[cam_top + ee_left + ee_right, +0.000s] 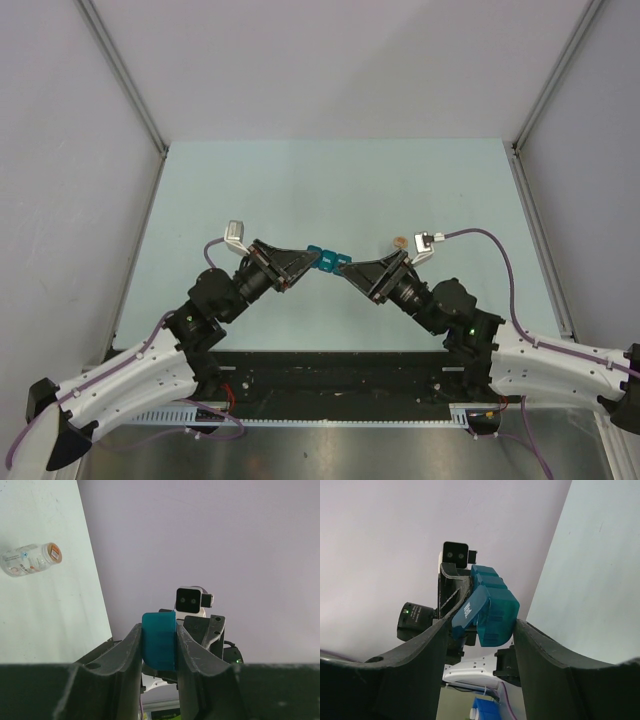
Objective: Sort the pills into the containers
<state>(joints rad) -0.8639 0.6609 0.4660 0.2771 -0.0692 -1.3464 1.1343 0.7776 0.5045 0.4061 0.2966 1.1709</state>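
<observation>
Both reaching inward, the left gripper [312,261] clamps the pill box [496,614], right gripper [346,267] straddles it, grip unclear.

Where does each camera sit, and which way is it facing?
Top external: above and behind, looking down on the table; left arm and right arm show.
Left wrist: on the left arm, facing the right arm; left end effector shut on the pill box.
Right wrist: mirrored, facing the left arm; fingers flank the pill box.
Shared: pill box.
</observation>
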